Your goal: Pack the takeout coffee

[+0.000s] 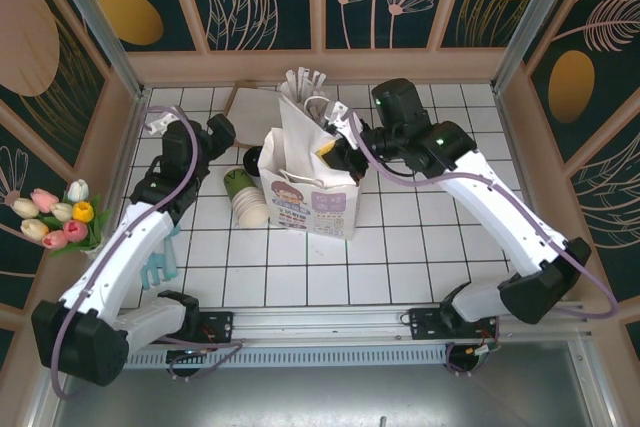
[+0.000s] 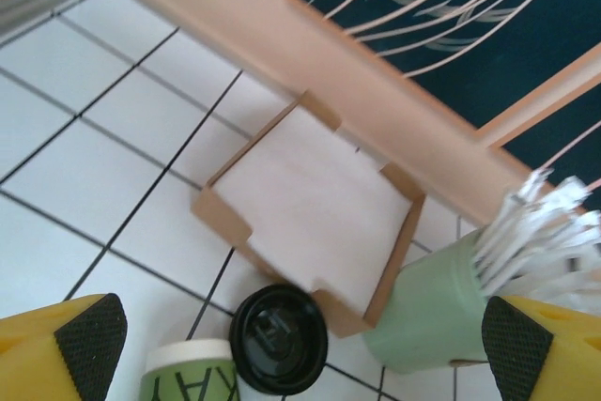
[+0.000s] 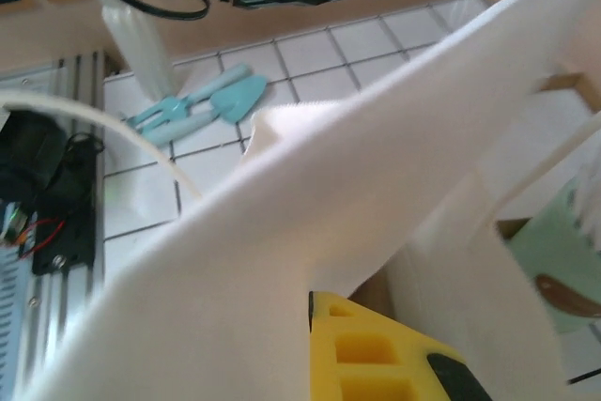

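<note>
**Mia:** Where is the takeout coffee (image 2: pixel 279 337) (image 1: pixel 251 159), the small dark-green paper cup with the round black plastic lid?

**Ben:** It stands on the white tiled worktop (image 1: pixel 400 257), over toward the far left corner. It is not in the bag. From above you see mostly its lid.

**Mia:** What is next to it?

**Ben:** A flat brown cardboard tray (image 2: pixel 310 204) with white paper in it lies at the far edge. The coffee is just beside the tray's near corner. A pale-green round holder (image 2: pixel 427 312) full of white wrapped straws stands to the right of that corner. An olive-green paper cup (image 2: pixel 192 373) with a cream rim sits just beside the coffee, on the near side. Some stacked cream paper cups (image 1: pixel 250 209) lie on their side a bit nearer the front edge.

**Mia:** Is the left gripper (image 1: pixel 222 132) holding the coffee?

**Ben:** No. Its yellow fingers (image 2: pixel 89 345) with black pads are spread wide apart. They hold nothing. The coffee sits below, between them, and they do not touch it.

**Mia:** And the right gripper (image 1: pixel 338 152)?

**Ben:** It is pinched tight on the top rim of the tall white paper bag (image 1: pixel 310 192) with a picture printed on its front. The bag stands in the middle of the worktop, mouth up, to the right of the coffee. In the right wrist view the white paper runs right over a yellow finger (image 3: pixel 362 349).

**Mia:** Anything else?

**Ben:** Little teal plastic shovels (image 3: pixel 202 105) lie near the front left corner.
</note>
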Available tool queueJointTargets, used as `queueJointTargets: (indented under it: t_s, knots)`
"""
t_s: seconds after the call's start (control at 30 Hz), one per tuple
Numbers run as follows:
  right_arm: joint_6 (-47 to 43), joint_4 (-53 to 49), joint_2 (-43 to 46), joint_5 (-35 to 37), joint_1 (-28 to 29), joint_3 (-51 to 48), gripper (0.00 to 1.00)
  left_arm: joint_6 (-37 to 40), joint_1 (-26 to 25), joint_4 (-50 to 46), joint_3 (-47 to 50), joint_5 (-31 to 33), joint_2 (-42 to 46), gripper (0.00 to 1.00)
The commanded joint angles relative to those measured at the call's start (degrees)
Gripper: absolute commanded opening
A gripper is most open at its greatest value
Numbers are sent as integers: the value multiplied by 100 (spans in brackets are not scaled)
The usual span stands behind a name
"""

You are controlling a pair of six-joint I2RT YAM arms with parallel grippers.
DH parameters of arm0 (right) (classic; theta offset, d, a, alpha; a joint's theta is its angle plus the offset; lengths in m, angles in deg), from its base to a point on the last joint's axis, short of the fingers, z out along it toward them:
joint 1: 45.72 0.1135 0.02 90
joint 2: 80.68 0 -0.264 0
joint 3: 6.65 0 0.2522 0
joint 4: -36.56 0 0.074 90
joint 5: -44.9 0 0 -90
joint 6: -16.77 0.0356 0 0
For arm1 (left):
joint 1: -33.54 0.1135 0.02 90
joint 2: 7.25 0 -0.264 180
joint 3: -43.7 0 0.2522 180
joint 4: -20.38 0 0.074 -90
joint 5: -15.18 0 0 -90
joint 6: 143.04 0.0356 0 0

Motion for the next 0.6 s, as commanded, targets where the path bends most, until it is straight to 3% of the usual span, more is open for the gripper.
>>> queueJointTargets:
  t_s: [0.0,0.1,0.3,0.4,0.47,0.5,0.57]
  knots:
    - [-693,-888,-442,-987,-49,182,0,-472,-1,355,174,-165,-231,98]
    - [-1005,-1649,-985,-1331,-38,548,0,-678,1,325,252,-374,-538,98]
    - [-1103,-2104,-1324,-896,-73,973,0,-579,1,320,217,-316,-670,98]
    - [-1281,-2262,-1227,-789,-106,1108,7,-359,1,405,227,-233,-540,99]
    - [-1394,-2410,-1168,-689,-122,1132,17,-194,-4,617,311,-271,-422,98]
    - [-1389,-2430,-1141,-551,-125,1188,32,-125,0,714,353,-292,-361,99]
    - [-1232,-2192,-1006,-324,-143,1250,49,-75,0,805,358,-301,-300,99]
